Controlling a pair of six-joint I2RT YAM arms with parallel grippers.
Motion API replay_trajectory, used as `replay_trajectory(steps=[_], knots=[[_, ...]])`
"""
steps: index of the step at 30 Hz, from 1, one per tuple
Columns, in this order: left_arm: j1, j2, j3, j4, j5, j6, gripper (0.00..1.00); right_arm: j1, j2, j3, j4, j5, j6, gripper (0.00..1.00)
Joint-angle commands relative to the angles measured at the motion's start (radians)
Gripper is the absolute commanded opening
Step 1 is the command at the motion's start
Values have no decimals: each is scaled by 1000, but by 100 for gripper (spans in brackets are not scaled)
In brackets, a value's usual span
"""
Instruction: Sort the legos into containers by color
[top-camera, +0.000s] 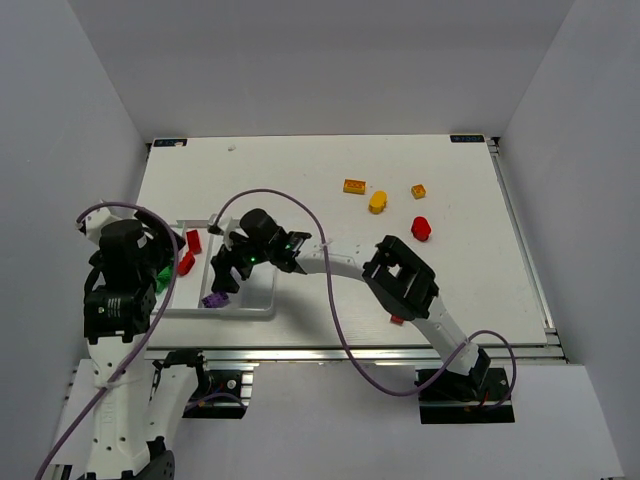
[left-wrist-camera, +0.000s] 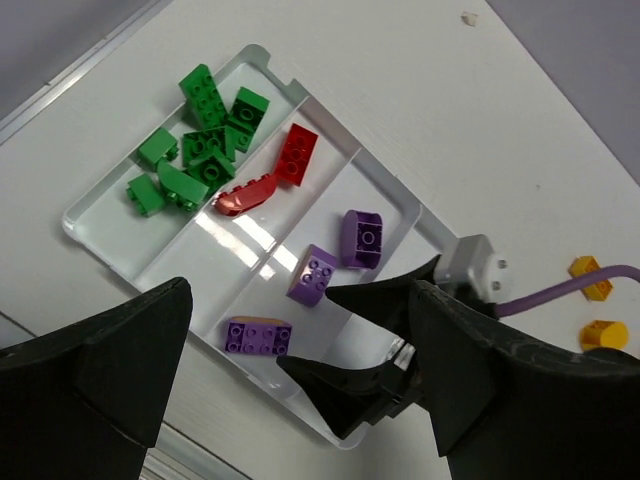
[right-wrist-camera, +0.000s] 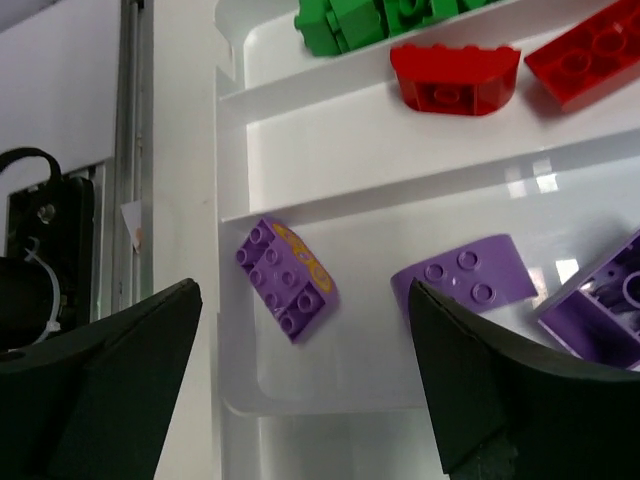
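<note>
Tray station: both my jaws spread and empty, five bricks unsorted.
White counter (top-camera: 300, 165) carries the tray (left-wrist-camera: 200, 255) at its near-left. My left gripper (left-wrist-camera: 300, 330) hangs above it, and my right gripper (right-wrist-camera: 305, 300) sits low over the purple compartment. The outer compartment holds the green legos (left-wrist-camera: 195, 150), the middle holds two red legos (left-wrist-camera: 297, 155), and the third holds three purple legos (left-wrist-camera: 320, 272). Loose on the counter, well apart from the tray: orange brick (top-camera: 354, 186), yellow brick (top-camera: 377, 201), small orange brick (top-camera: 418, 191), red brick (top-camera: 421, 228), red piece (top-camera: 397, 320).
</note>
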Motion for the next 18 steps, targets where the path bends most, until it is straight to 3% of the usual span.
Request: replay_trajectory(steps=[1, 7, 10, 11, 12, 13, 15, 16, 18], knots=[[4, -24, -20, 52, 96, 1, 98, -10, -61, -15, -3, 2, -80, 89], [3, -63, -96, 222, 330, 8, 98, -85, -253, -110, -69, 43, -372, 90], [3, -71, -182, 310, 488, -33, 95, -136, -366, -160, -220, 11, -507, 89], [3, -74, -213, 372, 525, -50, 90, -238, -389, -168, -313, 11, -520, 89], [3, -76, -245, 405, 562, -89, 86, -295, -447, -189, -345, 11, -524, 82], [3, -77, -306, 438, 626, -109, 75, -320, -483, -250, -383, -392, -582, 78], [4, -68, -375, 515, 674, -169, 60, -378, -593, -315, -574, -472, -737, 67], [3, -62, -386, 531, 711, -180, 45, -394, -629, -391, -649, -478, -962, 64], [-5, -39, -397, 551, 733, -196, 39, -435, -753, -487, -806, -444, -1177, 62]])
